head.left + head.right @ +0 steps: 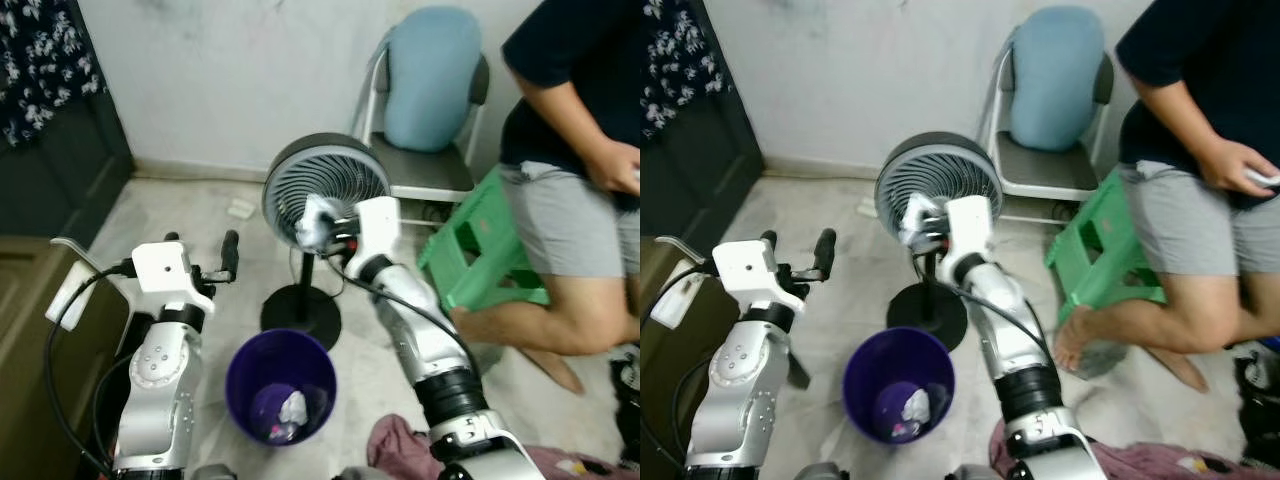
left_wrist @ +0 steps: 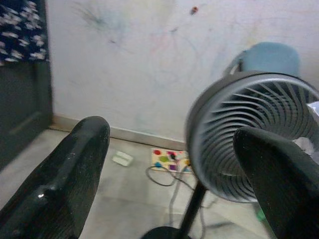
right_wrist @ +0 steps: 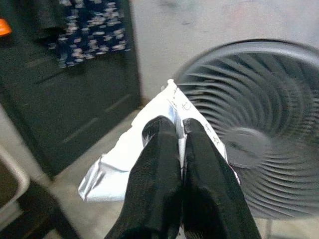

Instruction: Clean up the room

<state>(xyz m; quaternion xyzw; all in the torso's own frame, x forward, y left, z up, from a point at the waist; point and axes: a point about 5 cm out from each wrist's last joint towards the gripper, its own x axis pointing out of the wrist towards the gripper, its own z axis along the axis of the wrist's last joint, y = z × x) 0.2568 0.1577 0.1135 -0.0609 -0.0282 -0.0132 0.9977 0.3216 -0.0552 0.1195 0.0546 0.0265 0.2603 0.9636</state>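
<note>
My right gripper (image 1: 322,228) is shut on a crumpled silver-white wrapper (image 3: 129,149), raised in front of the grey standing fan (image 1: 325,185). The wrapper (image 1: 316,222) sticks out past the black fingers (image 3: 164,174). Below and a little to the left stands a purple bin (image 1: 280,386) on the floor, with a white scrap and other litter inside. My left gripper (image 1: 205,258) is open, raised to the left of the fan, with nothing between its fingers (image 2: 65,174).
A person (image 1: 575,170) sits at the right beside a green plastic stool (image 1: 480,240). A chair with a blue cushion (image 1: 430,80) stands against the wall. Dark cabinets (image 1: 50,150) line the left. Pink cloth (image 1: 400,445) lies on the floor at my feet.
</note>
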